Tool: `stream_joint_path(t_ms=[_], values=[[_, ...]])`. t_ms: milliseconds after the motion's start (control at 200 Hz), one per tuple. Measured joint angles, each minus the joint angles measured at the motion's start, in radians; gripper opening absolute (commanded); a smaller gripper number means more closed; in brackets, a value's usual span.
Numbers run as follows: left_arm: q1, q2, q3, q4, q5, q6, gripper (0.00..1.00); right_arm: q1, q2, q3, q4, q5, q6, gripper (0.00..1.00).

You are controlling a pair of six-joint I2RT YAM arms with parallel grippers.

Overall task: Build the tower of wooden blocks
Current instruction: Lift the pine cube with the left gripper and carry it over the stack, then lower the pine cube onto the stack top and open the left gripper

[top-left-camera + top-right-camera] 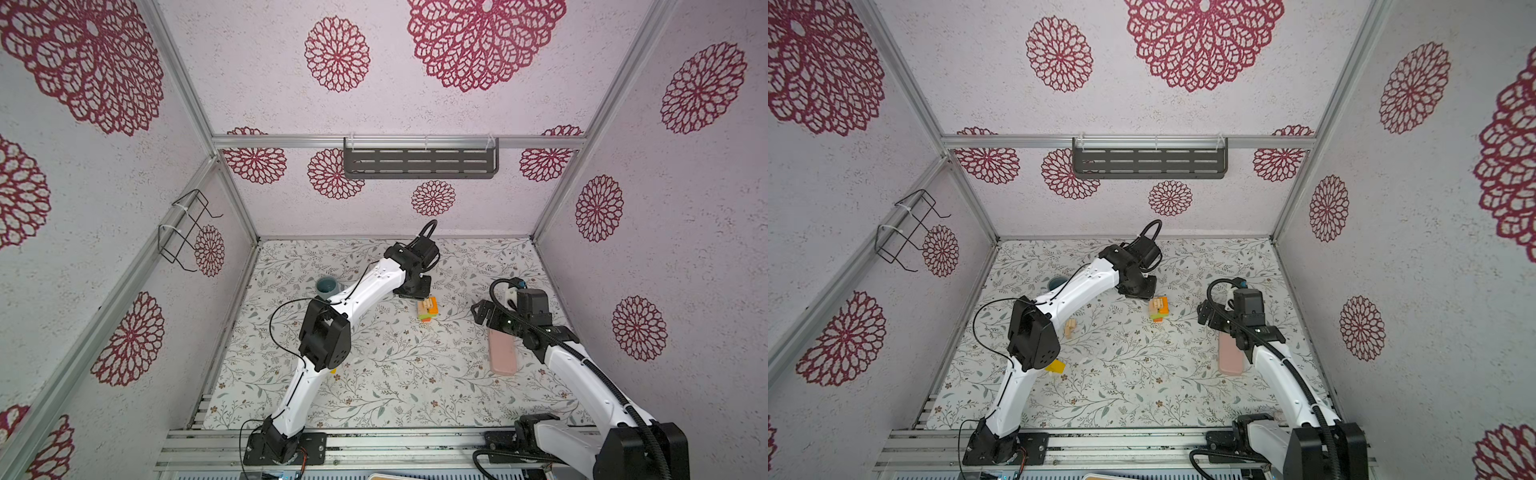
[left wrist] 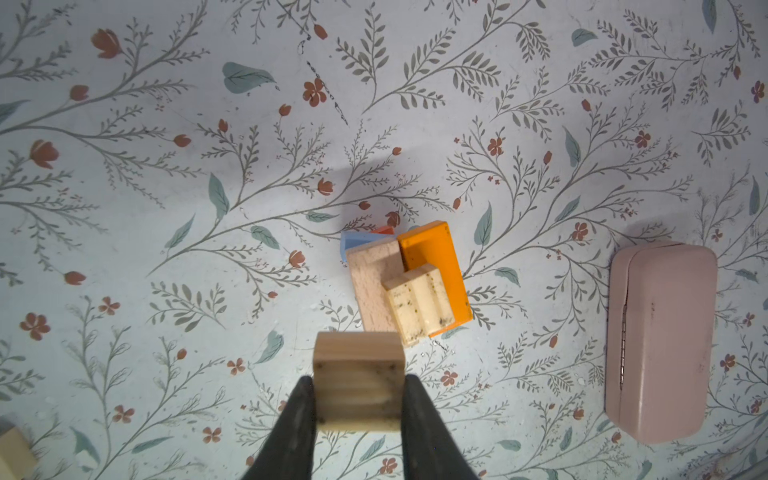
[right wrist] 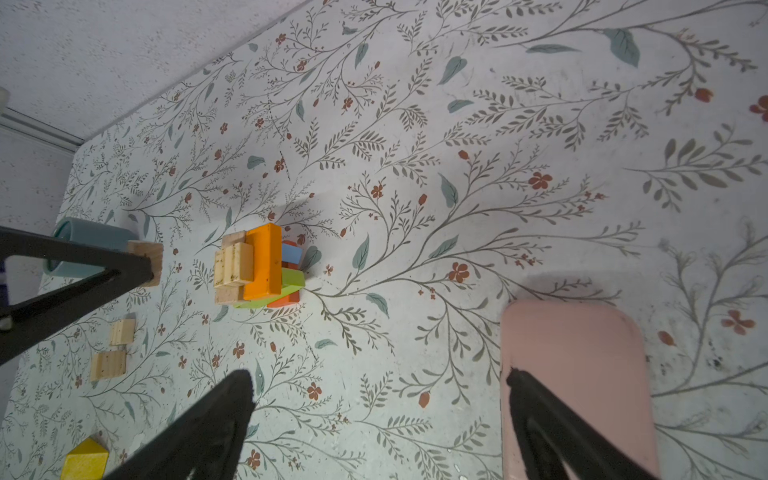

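Left wrist view: left gripper (image 2: pixel 359 382) clamps a plain wood block (image 2: pixel 358 370), the tower (image 1: pixel 428 309) at its 4 o'clock in a top view, right gripper (image 3: pixel 378 376) wide open and empty; an off-centre release could topple the crooked tower.

No writing, brand or number can be read anywhere. The wood blocks (image 2: pixel 432 266) carry no lettering; the walls (image 1: pixel 249 104) and surface (image 1: pixel 395 374) show only floral patterns
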Motion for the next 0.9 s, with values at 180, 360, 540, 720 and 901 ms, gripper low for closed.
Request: stream_joint_path(t_ms=[180,360,540,720,901], values=[[-0.011,0.035,0.045,0.0,0.017,-0.003,0.3,0.0,0.017,0.0,0.0,0.0,0.0,0.99],[-0.015,0.072,0.098,-0.001,0.024,-0.004,0.3,0.0,0.021,0.0,0.0,0.0,0.0,0.99],[-0.02,0.097,0.127,-0.001,0.035,-0.005,0.3,-0.002,0.021,0.0,0.0,-0.001,0.0,0.99],[-0.026,0.114,0.127,-0.004,0.037,-0.005,0.3,-0.002,0.022,0.0,0.0,-0.001,0.0,0.99],[-0.028,0.127,0.127,-0.011,0.036,-0.005,0.3,-0.003,0.03,0.0,0.001,-0.007,0.0,0.99]])
